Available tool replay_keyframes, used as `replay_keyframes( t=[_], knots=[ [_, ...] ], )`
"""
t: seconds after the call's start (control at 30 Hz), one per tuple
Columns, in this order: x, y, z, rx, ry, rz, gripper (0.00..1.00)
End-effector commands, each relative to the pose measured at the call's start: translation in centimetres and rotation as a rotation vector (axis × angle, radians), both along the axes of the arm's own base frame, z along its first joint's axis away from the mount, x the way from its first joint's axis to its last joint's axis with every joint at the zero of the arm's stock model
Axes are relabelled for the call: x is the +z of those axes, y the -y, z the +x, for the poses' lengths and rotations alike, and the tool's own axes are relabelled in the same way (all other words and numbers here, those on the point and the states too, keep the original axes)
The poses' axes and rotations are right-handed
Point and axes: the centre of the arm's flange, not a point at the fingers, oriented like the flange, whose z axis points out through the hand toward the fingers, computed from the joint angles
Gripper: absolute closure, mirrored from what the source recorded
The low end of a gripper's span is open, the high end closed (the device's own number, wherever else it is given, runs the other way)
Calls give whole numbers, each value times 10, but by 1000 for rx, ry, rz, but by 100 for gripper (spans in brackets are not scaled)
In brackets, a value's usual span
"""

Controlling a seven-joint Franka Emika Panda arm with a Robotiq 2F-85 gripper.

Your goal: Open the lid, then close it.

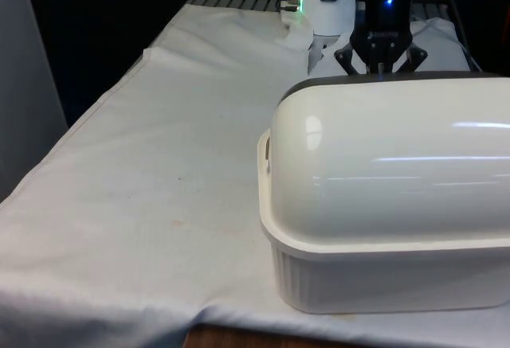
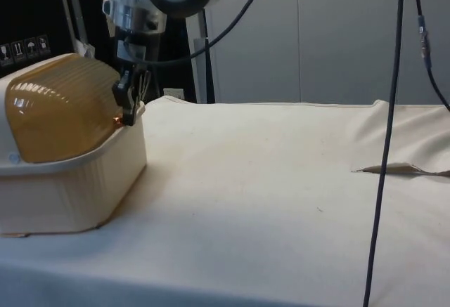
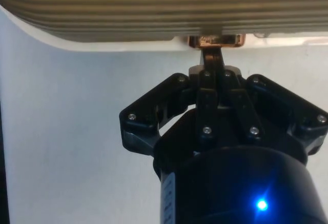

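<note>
Lid [image 2: 60, 107], ribbed amber dome on the cream bread box [image 2: 77, 180], left of the side view, looks shut. Its copper handle [image 3: 214, 41] sits at the tips of the gripper [image 2: 129, 107], jaws pinched together on it. Risk: small tab slips free mid-swing, lid dropping.

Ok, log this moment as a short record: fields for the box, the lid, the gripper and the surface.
box: cream bread box with ribbed base, at the front view's right
lid: domed roll lid, down over the base, closed
handle: small copper-coloured handle at the lid's lower edge
gripper: gripper at the robot-facing side of the box, fingers together at the handle
surface: white cloth over the table
</note>
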Motion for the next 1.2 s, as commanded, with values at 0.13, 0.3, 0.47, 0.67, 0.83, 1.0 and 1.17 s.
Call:
replay_keyframes(
  t=[0.13, 0.3, 0.47, 0.67, 0.83, 1.0, 1.17],
  knots=[
    [10, -1, 3, 2, 25, 2, 100],
    [18, -1, 3, 3, 38, 1, 100],
    [29, -1, 4, 5, 57, 0, 100],
    [38, -2, 4, 8, 76, 1, 100],
    [44, -2, 4, 12, 83, 8, 100],
    [54, -4, 8, 13, 131, 9, 100],
    [57, -6, 10, 16, 147, 11, 100]
  ],
)
